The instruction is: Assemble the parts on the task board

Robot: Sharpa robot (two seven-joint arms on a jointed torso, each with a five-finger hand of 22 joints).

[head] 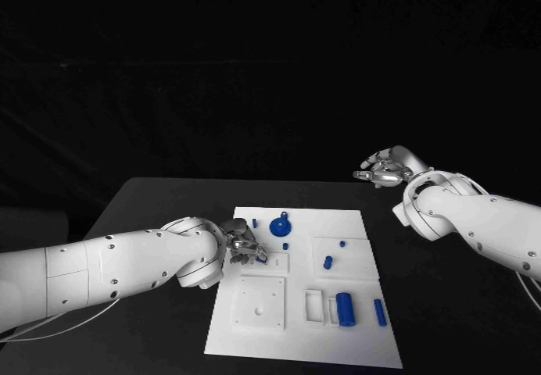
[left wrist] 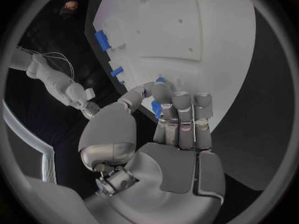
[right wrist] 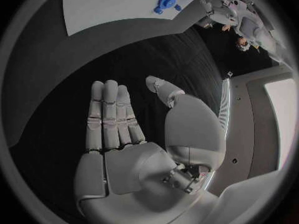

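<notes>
The white task board (head: 327, 348) lies mid-table. My left hand (head: 238, 237) is at the board's left edge with its fingers curled. In the left wrist view that hand (left wrist: 171, 134) pinches a small blue part (left wrist: 156, 107) between thumb and fingertips, close over the board (left wrist: 206, 30). My right hand (head: 385, 168) hangs off the board's far right corner, above the table. Seen from its own wrist, the right hand (right wrist: 124, 129) has straight fingers, the thumb apart, and nothing in it.
On the board lie a round blue part (head: 280, 226), a short blue peg (head: 328, 262), a thick blue cylinder (head: 346, 308) and a slimmer one (head: 380, 312) near the front. A white square plate (head: 262, 301) sits front left.
</notes>
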